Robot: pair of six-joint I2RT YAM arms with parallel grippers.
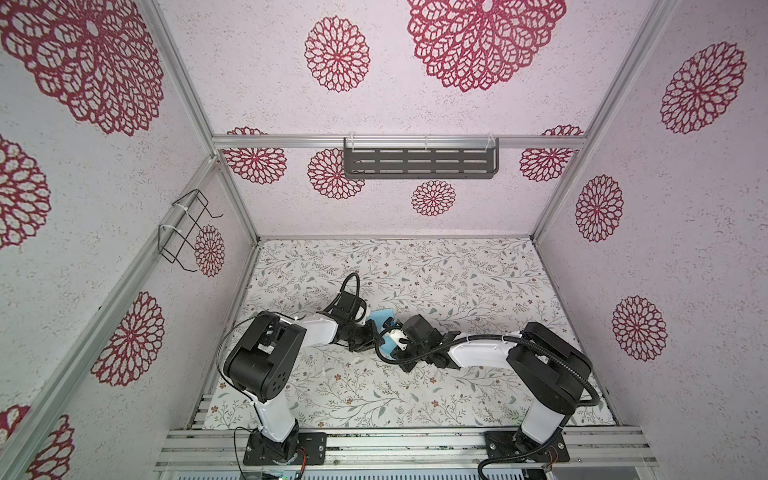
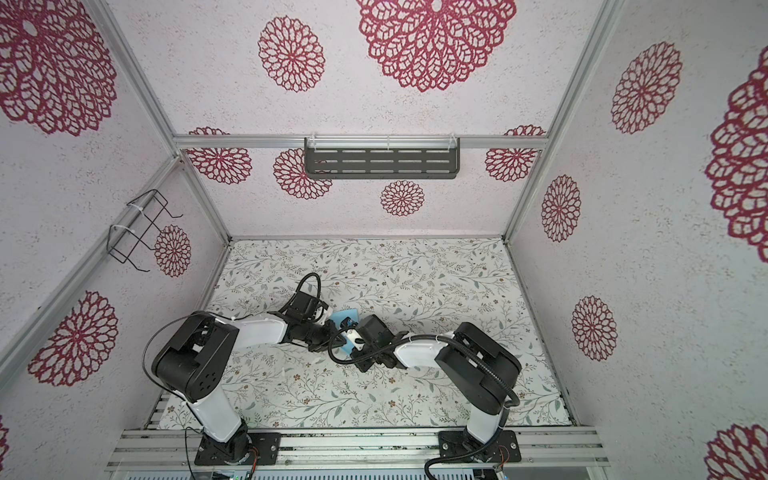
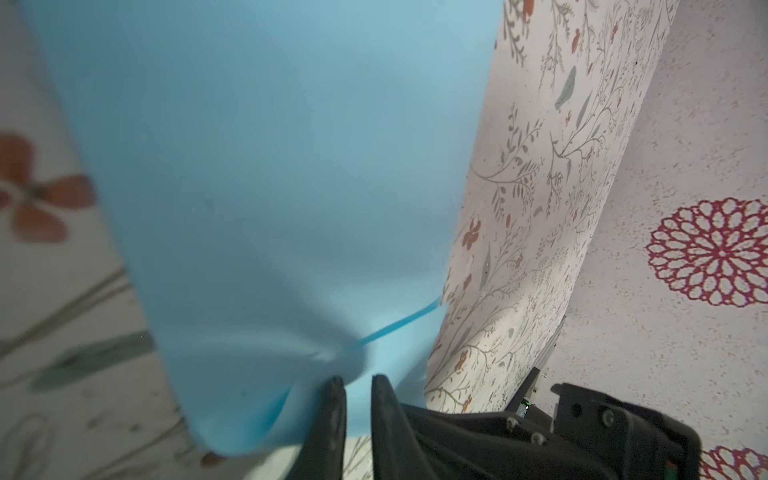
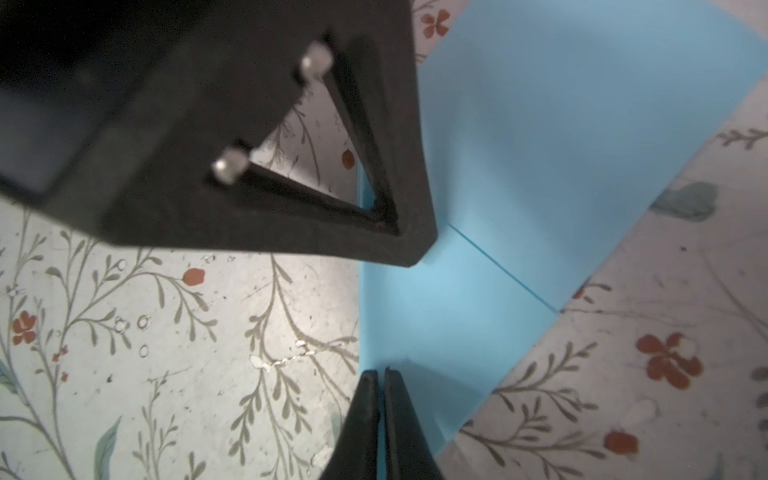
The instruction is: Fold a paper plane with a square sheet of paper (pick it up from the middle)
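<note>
My right fingers point(image 4: 365, 411) are pinching the edge of the creased sheet point(image 4: 540, 145) over the tabletop point(image 4: 166, 332). Only the left wrist view is showing my left fingers point(image 3: 332, 403) standing slightly apart at it.

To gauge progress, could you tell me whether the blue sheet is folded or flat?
Partly folded: a fold line crosses the sheet in the right wrist view.
</note>
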